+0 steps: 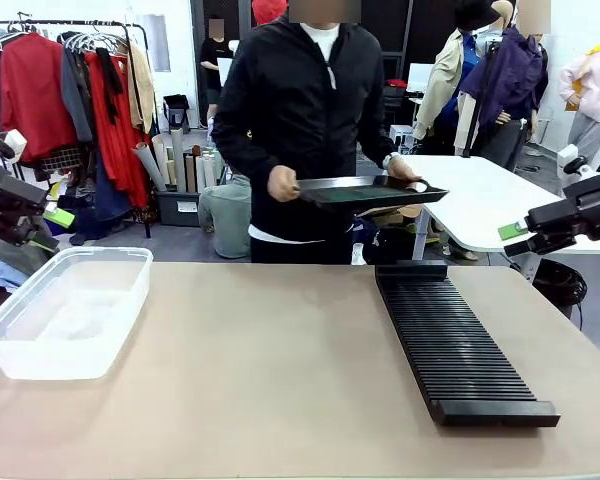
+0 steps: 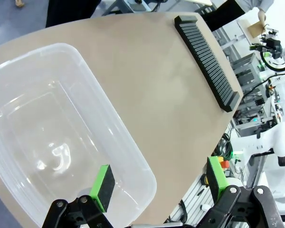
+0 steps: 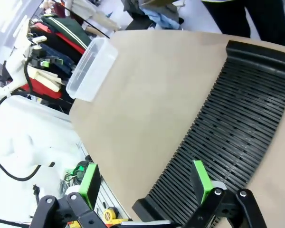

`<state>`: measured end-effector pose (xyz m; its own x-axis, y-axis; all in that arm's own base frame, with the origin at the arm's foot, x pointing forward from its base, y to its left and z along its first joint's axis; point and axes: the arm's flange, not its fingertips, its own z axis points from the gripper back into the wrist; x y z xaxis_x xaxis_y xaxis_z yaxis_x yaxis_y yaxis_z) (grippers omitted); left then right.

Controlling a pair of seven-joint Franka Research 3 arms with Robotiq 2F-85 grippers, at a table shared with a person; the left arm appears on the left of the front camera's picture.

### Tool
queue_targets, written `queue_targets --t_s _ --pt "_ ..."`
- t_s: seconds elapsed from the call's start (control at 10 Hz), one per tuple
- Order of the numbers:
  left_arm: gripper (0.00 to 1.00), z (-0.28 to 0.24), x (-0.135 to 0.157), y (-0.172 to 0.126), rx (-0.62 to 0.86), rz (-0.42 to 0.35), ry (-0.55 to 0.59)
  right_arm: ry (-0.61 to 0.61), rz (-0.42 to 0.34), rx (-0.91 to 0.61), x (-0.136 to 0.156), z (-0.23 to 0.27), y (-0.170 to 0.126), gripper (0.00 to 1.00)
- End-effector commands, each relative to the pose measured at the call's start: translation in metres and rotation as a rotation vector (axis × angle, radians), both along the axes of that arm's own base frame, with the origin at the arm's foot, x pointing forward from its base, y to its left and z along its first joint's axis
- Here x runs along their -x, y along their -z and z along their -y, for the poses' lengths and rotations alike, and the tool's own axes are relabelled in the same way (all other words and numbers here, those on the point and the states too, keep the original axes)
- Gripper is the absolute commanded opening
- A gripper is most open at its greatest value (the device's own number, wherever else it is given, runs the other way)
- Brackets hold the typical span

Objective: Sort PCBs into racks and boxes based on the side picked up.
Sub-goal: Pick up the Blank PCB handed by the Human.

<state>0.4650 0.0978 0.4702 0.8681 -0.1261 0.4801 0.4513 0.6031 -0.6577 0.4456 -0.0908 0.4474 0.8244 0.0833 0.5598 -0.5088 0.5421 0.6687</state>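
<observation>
The long black slotted rack [image 1: 455, 345] lies on the right half of the table, its slots bare; it also appears as the rack [image 2: 206, 57] and the rack [image 3: 237, 133]. The clear plastic box [image 1: 65, 310] stands at the table's left end with nothing in it, seen too as the box [image 2: 47, 133] and the box [image 3: 91, 69]. No PCB shows clearly. My left gripper [image 2: 160, 185] hangs open beside the box, nothing between its fingers. My right gripper [image 3: 146, 183] hangs open to the right of the rack, also holding nothing. Both the left gripper [image 1: 40, 222] and the right gripper [image 1: 520, 238] hover off the table's sides.
Across the table a person holds a shallow dark tray [image 1: 370, 190] level in both hands, above the far edge; its inside looks dark green, and I cannot tell what lies in it. The tan tabletop [image 1: 280, 370] stretches between box and rack. Clothes rails and other tables stand behind.
</observation>
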Motion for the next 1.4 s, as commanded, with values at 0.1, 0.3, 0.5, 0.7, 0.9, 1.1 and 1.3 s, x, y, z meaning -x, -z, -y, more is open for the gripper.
queue_targets --t_s 0.1,0.3,0.5,0.7,0.9,1.1,1.3 --pt "1.00 -0.0022 0.0036 -0.0001 0.024 0.039 0.003 -0.015 0.029 -0.046 -0.0053 0.0042 -0.0007 1.00" --pt "1.00 -0.0019 0.0003 0.0019 0.003 0.003 -0.001 -0.004 -0.007 -0.025 0.0004 0.0024 0.0048 1.00" --pt "1.00 -0.0019 0.0003 0.0019 0.003 0.003 -0.001 -0.004 -0.007 -0.025 0.0004 0.0024 0.0048 1.00" --pt "1.00 -0.0019 0.0003 0.0019 0.003 0.003 -0.001 -0.004 -0.007 -0.025 0.0004 0.0024 0.0048 1.00" --pt "1.00 -0.0019 0.0003 0.0019 0.003 0.003 -0.001 -0.004 -0.007 -0.025 0.0004 0.0024 0.0048 1.00" --pt "1.00 -0.0019 0.0003 0.0019 0.003 0.003 -0.001 -0.004 -0.007 -0.025 0.0004 0.0024 0.0048 1.00" --pt "1.00 -0.0011 -0.0007 0.0034 0.003 0.005 0.001 -0.004 -0.007 -0.025 0.0004 0.0024 0.0048 1.00"
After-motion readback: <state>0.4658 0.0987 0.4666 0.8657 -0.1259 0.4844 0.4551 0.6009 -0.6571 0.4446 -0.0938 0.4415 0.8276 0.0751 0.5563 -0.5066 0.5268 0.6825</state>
